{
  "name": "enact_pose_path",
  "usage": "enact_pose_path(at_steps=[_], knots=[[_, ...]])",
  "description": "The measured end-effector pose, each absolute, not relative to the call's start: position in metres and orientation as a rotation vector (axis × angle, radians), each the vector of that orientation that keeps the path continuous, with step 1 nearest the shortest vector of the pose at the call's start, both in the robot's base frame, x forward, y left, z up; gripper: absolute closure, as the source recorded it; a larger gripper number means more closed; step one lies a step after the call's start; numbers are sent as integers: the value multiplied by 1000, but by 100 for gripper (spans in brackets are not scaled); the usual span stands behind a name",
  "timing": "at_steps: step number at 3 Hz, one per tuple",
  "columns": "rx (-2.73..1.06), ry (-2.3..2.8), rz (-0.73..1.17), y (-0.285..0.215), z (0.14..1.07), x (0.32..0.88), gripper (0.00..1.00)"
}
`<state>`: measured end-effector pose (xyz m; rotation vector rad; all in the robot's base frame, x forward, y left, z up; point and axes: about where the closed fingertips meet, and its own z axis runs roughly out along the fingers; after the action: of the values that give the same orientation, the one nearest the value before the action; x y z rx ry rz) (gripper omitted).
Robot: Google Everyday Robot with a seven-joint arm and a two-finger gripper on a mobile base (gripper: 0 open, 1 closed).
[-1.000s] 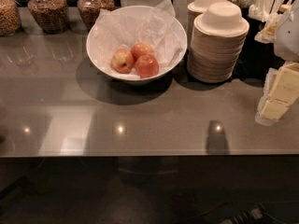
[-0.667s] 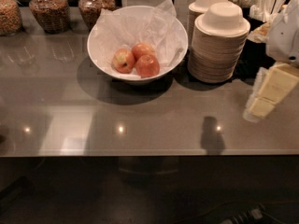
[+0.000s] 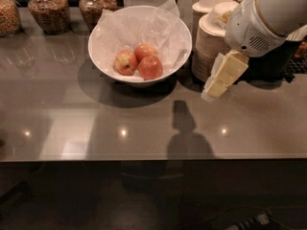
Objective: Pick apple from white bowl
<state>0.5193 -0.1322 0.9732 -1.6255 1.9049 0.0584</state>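
Note:
The white bowl point(image 3: 97, 57), lined with crinkled white paper, stands at the back centre of the grey counter. Three apples lie in it. The apple point(image 3: 150, 67), the reddest one, is at the front right of the group. An apple with a yellow patch point(image 3: 125, 62) lies to its left and a paler one point(image 3: 145, 50) behind it. My gripper point(image 3: 218, 79), with cream-coloured fingers on a white arm, hangs above the counter to the right of the bowl, in front of the stacked bowls. It holds nothing and is apart from the bowl.
Two stacks of off-white disposable bowls point(image 3: 205, 48) stand just right of the white bowl, partly behind my arm. Three glass jars point(image 3: 47, 12) of dry goods line the back left. The counter's front edge point(image 3: 144, 158) runs across the lower middle.
My arm and gripper have moved left and forward from the right edge toward the white bowl. The bowl and apples have not moved on the counter.

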Motion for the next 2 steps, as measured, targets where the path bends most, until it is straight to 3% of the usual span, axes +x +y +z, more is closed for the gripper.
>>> enact_pose_path(at_steps=[2], knots=[[-1589, 1788, 76, -56, 981, 602, 0]])
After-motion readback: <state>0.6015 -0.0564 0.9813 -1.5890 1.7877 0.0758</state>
